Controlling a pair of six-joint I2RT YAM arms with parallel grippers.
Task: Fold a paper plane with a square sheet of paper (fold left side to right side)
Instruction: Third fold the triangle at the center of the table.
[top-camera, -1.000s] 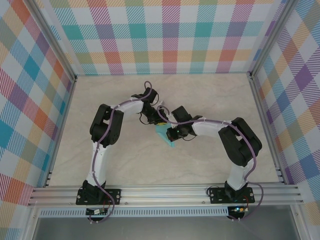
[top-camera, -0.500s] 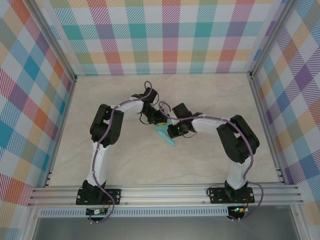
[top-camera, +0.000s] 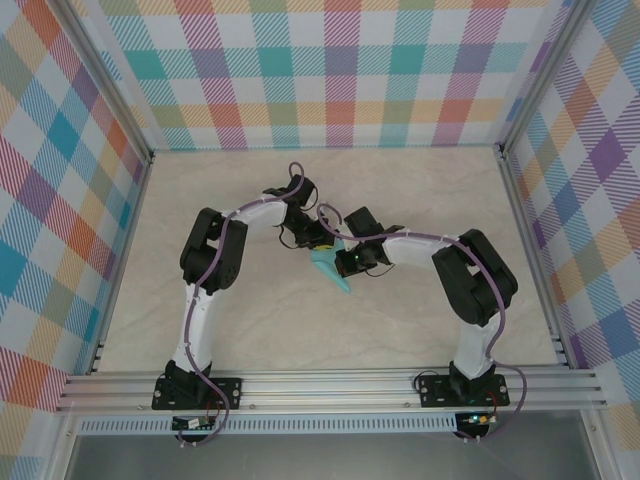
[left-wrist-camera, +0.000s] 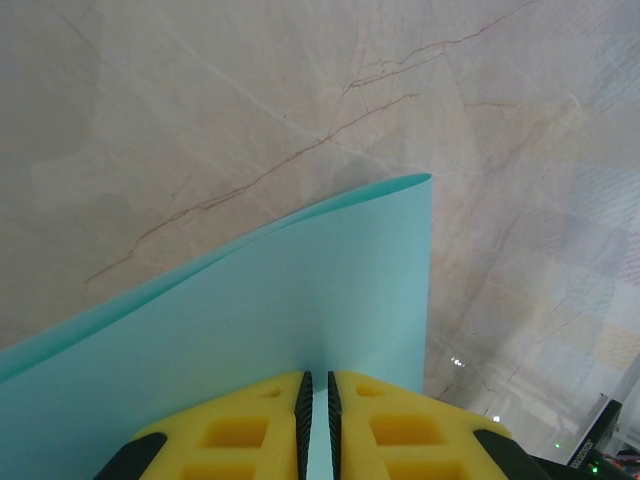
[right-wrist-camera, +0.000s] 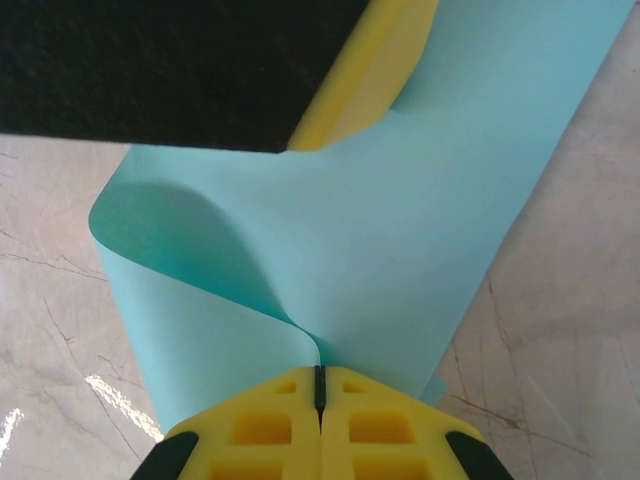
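While the sheet of paper (top-camera: 331, 268) is sitting at the middle of the table (top-camera: 420, 190), between the two wrists, the right tool is gripping it and the left one is pressing it down. The left gripper (left-wrist-camera: 316, 385) is holding its yellow fingers (left-wrist-camera: 250, 425) almost together, leaving just a slit (turquoise is showing in it), and it is pressing down on the sheet, which is bowing away from it above the marbled top. The right gripper (right-wrist-camera: 319, 385) is pressing its pads flat together, with no gap showing, and is nipping the paper where it is curling into a soft loop on the left. At the far end of the right wrist view, the left gripper's yellow finger is resting against the same sheet.
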